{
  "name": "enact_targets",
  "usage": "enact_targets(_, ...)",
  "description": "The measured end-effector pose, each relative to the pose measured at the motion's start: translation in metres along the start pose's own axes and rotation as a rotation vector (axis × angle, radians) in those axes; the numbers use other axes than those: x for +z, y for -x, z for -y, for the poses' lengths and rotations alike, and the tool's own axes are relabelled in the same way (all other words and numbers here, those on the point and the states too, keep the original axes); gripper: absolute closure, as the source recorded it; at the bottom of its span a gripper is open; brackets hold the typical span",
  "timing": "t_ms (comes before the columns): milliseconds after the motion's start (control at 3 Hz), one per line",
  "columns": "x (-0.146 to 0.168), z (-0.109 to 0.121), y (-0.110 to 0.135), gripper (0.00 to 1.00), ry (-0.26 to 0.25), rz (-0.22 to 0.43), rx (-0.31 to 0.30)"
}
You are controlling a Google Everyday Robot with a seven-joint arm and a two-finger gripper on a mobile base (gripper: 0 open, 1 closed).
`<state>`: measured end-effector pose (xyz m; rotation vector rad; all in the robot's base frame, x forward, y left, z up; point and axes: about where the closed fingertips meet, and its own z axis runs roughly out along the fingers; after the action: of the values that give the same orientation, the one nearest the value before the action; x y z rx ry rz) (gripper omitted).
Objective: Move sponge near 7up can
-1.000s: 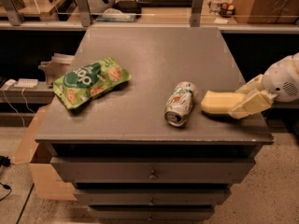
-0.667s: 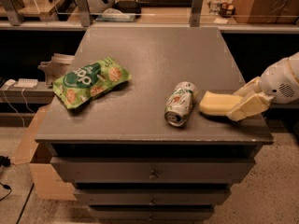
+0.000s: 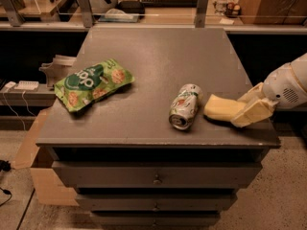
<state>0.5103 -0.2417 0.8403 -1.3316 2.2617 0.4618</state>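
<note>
The 7up can [image 3: 183, 106] lies on its side on the grey cabinet top [image 3: 158, 56], right of centre, with its metal top facing the front edge. The pale yellow sponge [image 3: 219, 108] rests on the top just right of the can, a small gap between them. My gripper [image 3: 242, 109] comes in from the right edge on a white arm. It is opening at the sponge's right end, with one blocky finger [image 3: 254, 111] in front and the other behind.
A green chip bag [image 3: 93, 83] lies on the left part of the top. Drawers are below the front edge. A cardboard box [image 3: 33, 162] stands on the floor at left. Shelves and a railing run along the back.
The gripper and sponge have shifted slightly left toward the can. The can and the chip bag have not moved.
</note>
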Motion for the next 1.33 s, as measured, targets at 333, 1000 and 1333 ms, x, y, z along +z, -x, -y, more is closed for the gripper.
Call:
enact_targets(333, 0.002, -0.002, 0.003, 0.12, 0.017, -0.008, -0.007)
enact_targets(1000, 0.003, 0.004, 0.015, 0.0, 0.027, -0.019, -0.046)
enact_targets(1333, 0.0, 0.01, 0.022, 0.0, 0.019, -0.023, -0.069)
